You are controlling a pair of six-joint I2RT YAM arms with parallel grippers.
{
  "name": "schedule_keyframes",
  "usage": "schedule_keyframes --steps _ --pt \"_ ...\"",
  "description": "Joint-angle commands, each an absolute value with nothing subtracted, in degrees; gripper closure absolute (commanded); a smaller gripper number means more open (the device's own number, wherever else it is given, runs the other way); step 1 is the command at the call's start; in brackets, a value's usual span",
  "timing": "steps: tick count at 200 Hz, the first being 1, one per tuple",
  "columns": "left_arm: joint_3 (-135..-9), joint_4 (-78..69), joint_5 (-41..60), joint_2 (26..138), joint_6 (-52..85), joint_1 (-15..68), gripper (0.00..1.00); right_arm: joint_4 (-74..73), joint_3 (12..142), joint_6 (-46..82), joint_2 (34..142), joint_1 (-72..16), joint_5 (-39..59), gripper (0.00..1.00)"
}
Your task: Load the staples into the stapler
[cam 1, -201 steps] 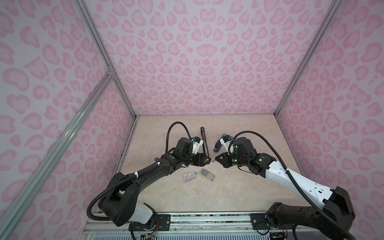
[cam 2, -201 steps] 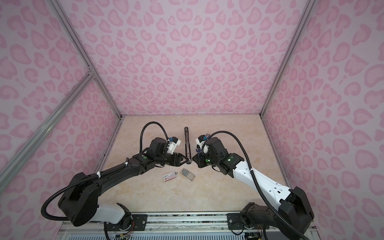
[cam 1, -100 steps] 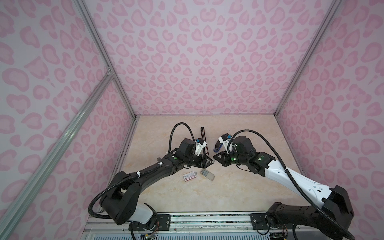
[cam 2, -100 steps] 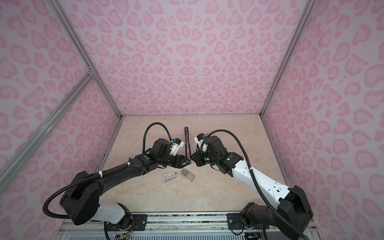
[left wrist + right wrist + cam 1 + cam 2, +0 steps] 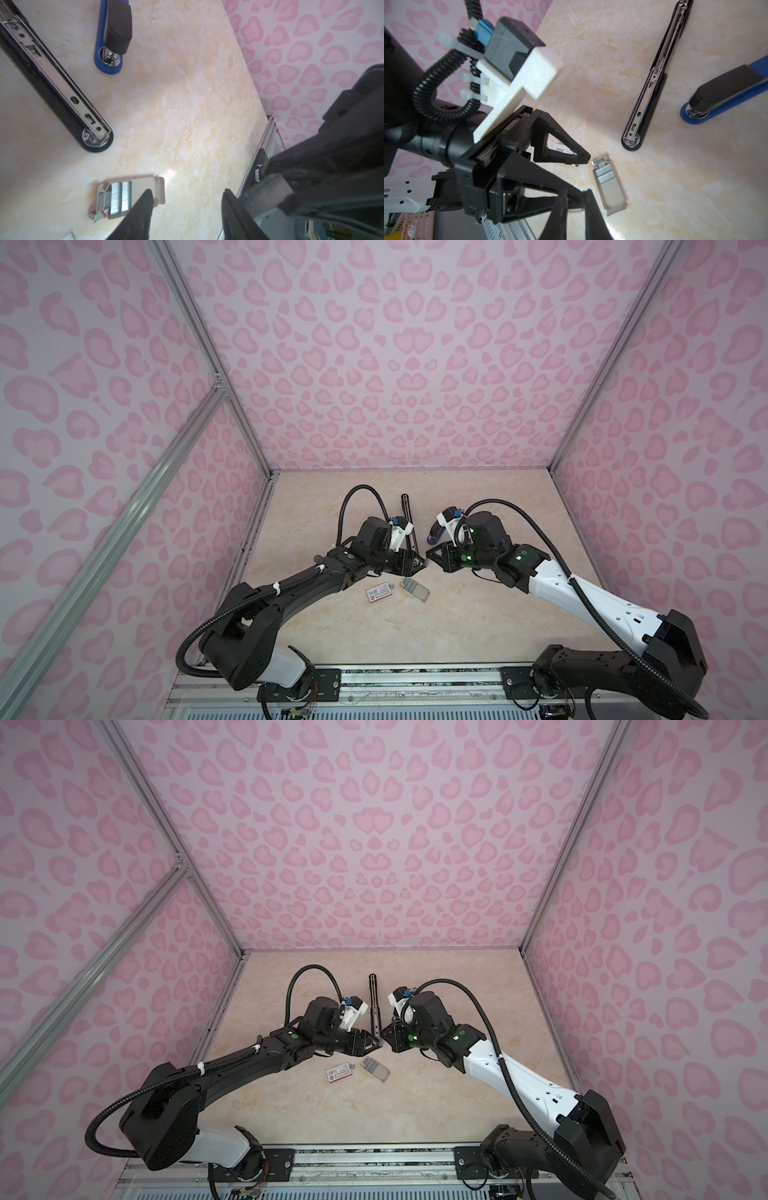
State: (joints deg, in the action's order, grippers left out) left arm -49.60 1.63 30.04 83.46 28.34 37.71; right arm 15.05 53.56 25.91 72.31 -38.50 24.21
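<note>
Silvery staple strip (image 5: 268,188) is clamped in the right gripper (image 5: 576,194), above the table (image 5: 187,104) beside the left gripper (image 5: 187,191), whose jaws stand apart, seemingly mid-handover; next it needs lowering lengthwise into the open black stapler (image 5: 56,79).

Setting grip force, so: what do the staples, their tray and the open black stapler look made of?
The staples: bare metal, silvery and finely ribbed. The tray: probably thin grey card, matte, with folded flaps. The black stapler: glossy black base, likely plastic or painted metal; its channel looks like shiny steel.
</note>
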Motion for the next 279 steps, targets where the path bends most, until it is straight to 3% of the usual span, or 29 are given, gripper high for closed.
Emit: schedule_keyframes --steps 1,91,190,279 --pt "-49.2 0.0 28.9 82.9 28.6 37.7 0.44 14.1 53.9 25.7 72.2 -38.6 24.6 0.84" --pt "-42.7 0.6 22.2 79.3 32.1 33.4 0.44 21.0 61.0 21.9 75.3 -35.8 21.4 0.84" --pt "-34.7 6.8 14.0 65.6 32.6 31.6 0.44 36.0 90.6 17.5 102.4 -34.5 12.3 0.84" --pt "-32.9 7.3 14.2 64.1 32.6 31.0 0.43 48.4 114.1 16.2 124.3 -35.7 7.3 0.84"
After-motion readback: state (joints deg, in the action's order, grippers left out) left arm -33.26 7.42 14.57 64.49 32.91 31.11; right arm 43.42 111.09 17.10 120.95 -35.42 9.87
